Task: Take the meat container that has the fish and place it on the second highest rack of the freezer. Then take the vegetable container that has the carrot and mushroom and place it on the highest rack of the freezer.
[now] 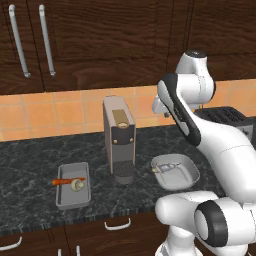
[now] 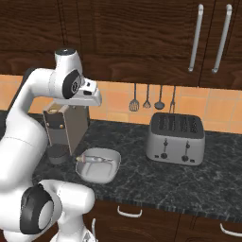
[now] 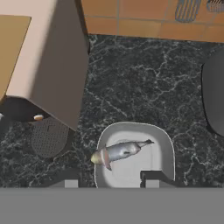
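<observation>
**Arm above fish dish, nothing held**

Gripper hangs over the grey dish w/ the fish; 2 tips stand apart, jaws partly open, gripping nothing. Dish sits on the dark worktop beside the coffee machine. Tray w/ carrot & mushroom lies on the machine's other side. Toaster well apart.

My arm rises in a tall arch, elbow at twelve o'clock, wrist bent down. The gripper points straight down; its jaws stand parted, nothing between them, fingertips at six o'clock.
</observation>
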### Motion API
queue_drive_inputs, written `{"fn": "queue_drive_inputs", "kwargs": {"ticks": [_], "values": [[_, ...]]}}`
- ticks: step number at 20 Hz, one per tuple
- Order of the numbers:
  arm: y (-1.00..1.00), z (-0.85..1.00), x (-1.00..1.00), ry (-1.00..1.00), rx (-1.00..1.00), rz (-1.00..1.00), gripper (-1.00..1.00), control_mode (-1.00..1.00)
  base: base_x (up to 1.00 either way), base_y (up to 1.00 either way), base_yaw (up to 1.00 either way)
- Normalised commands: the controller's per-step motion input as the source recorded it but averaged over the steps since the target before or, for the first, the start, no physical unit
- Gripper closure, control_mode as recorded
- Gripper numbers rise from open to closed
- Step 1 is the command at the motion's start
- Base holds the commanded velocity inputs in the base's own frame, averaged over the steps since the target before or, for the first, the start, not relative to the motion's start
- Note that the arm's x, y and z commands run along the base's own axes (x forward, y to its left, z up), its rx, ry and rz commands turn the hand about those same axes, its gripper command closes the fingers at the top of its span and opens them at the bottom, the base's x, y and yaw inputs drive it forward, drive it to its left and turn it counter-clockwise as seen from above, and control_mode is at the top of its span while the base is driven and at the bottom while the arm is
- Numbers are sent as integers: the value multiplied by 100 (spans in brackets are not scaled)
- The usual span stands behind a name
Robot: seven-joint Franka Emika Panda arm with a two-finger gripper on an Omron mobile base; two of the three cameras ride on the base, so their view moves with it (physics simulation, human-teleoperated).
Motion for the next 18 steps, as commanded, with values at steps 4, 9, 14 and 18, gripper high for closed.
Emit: {"fn": "queue_drive_inputs", "kwargs": {"ticks": [4, 9, 14, 18], "values": [[-23, -52, 12, 4, 2, 0, -100, -100, 0, 0, 0], [-70, -100, 92, 27, 9, 0, -100, -100, 0, 0, 0], [-44, -100, 5, 24, 1, 0, -100, -100, 0, 0, 0], [-49, -99, -16, 14, 0, -2, -100, -100, 0, 0, 0]]}}
